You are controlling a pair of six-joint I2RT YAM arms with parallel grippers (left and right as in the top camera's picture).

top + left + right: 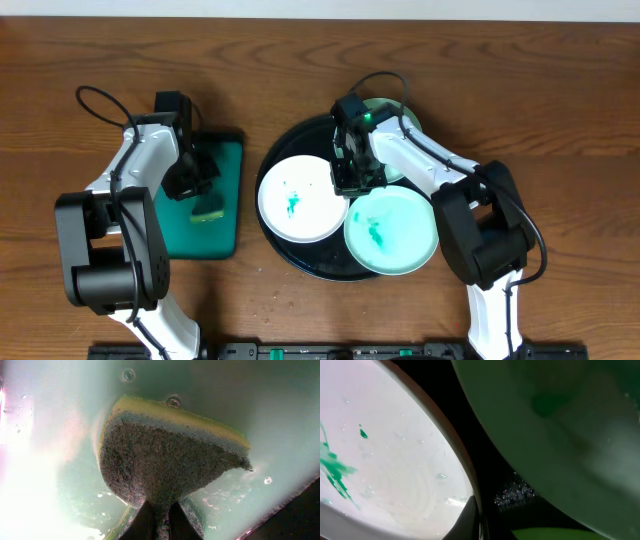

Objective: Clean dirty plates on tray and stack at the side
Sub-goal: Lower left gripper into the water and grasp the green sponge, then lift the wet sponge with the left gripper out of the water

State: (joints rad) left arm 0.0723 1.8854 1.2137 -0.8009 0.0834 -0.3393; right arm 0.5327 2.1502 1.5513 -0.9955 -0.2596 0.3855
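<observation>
The black tray [322, 268] holds three plates. A white plate [300, 200] with green smears lies at its left. A smeared mint green plate [392, 230] lies at the front right, and a second mint one [405, 118] at the back is partly under my right arm. My right gripper [350, 183] is at the white plate's right rim. In the right wrist view the gripper [481, 522] is shut on the rim of the white plate [395, 460], beside a mint plate [560, 435]. My left gripper [205, 195] [159, 520] is shut on a yellow-backed sponge [165, 455].
The sponge [210, 210] rests in a rectangular teal tray [225, 235] left of the black tray; that tray's wet floor [280, 410] fills the left wrist view. Bare wooden table [560, 120] surrounds both trays.
</observation>
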